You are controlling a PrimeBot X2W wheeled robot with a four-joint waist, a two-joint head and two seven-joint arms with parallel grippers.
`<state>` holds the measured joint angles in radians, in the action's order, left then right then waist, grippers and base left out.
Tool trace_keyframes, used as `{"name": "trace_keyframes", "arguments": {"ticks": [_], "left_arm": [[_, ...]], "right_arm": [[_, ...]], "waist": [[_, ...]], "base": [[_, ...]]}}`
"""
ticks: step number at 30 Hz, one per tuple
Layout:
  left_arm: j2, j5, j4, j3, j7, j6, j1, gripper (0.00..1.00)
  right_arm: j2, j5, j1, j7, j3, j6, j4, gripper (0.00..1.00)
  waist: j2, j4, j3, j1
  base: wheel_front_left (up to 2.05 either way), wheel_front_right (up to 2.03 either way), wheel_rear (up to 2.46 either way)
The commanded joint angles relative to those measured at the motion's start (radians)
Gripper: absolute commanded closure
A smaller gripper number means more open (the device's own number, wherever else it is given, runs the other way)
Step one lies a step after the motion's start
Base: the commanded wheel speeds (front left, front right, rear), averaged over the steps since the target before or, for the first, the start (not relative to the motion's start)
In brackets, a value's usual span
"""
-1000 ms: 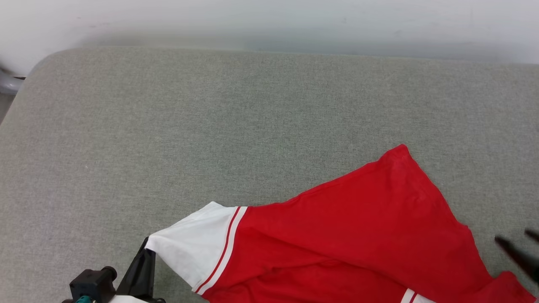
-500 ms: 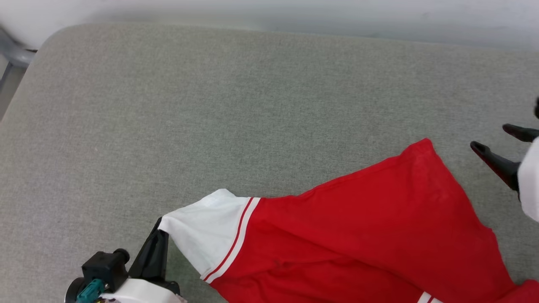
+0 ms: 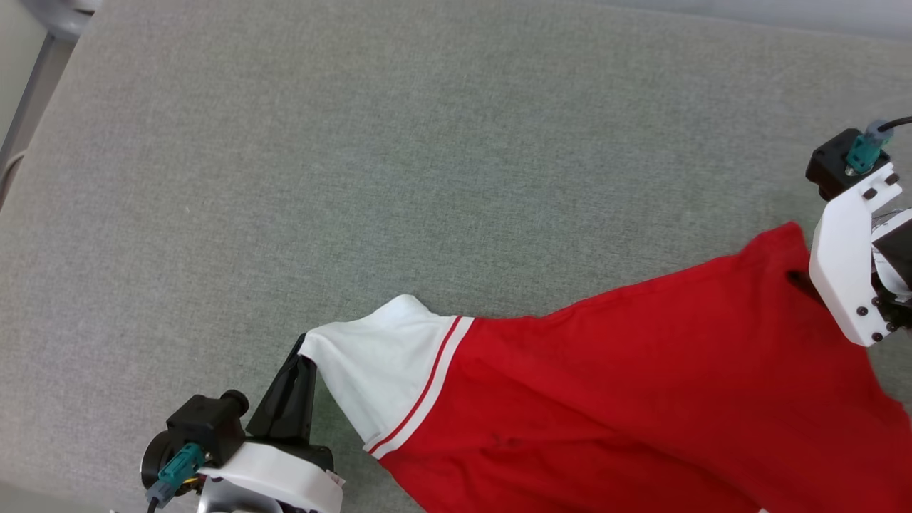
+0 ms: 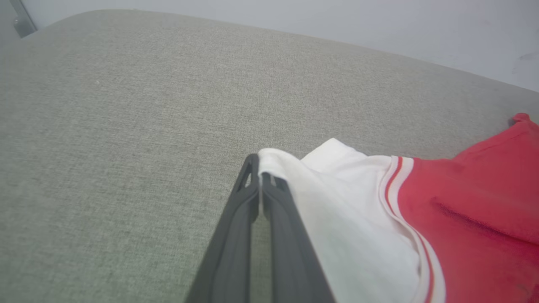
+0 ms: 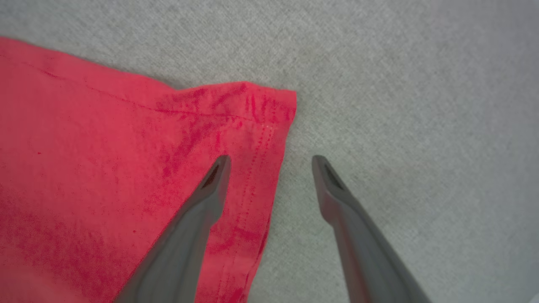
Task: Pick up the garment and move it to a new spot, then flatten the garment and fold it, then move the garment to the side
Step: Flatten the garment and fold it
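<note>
At the far left I see a grey metal leg [image 3: 32, 85] beside the tabletop [image 3: 356, 142], which has a soft grey cloth cover. Down at the lower left are my left jaws. Their 2 dark fingers [image 4: 236, 235] are pressed tight together, and they pinch the edge of the white sleeve [image 3: 385, 363] of the garment [image 3: 641, 385]. The sleeve is pulled to a point where the fingers hold it. After the white part comes a thin red and white striped trim [image 3: 427, 388]. Then the big red part of the garment lies spread on the tabletop toward the right, and it runs off the bottom of my head view. The side I see is plain red, with some soft folds. Far to the right is a red corner [image 5: 269, 101] with a stitched hem. My right jaws are there, spread wide and holding nothing. One finger [image 5: 198, 219] is over the red cloth just inside the hem. The other finger [image 5: 349, 219] is over the bare grey cover, so the hem runs between the 2. I cannot tell if the fingers touch the cloth. The white bracket [image 3: 844, 263] of my right arm sits over that corner.
</note>
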<state>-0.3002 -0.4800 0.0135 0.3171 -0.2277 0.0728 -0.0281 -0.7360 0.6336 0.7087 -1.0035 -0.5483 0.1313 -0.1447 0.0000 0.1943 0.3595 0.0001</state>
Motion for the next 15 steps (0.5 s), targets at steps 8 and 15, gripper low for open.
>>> {"name": "trace_keyframes", "arguments": {"ticks": [8,15], "left_arm": [[0.019,0.007,0.023,0.013,-0.015,-0.014,-0.049,1.0],[0.023,0.005,0.036,0.011,-0.022,-0.016,-0.056,1.0]], "right_arm": [[0.001,0.03,0.032,0.015,-0.172,-0.001,-0.154,0.0],[-0.003,0.074,0.014,0.056,-0.308,0.001,-0.199,0.58]], "waist": [[0.0,0.035,0.049,-0.0001],[0.0,0.032,0.055,-0.0001]], "base": [[0.0,0.0,0.0],[0.0,0.0,0.0]]}}
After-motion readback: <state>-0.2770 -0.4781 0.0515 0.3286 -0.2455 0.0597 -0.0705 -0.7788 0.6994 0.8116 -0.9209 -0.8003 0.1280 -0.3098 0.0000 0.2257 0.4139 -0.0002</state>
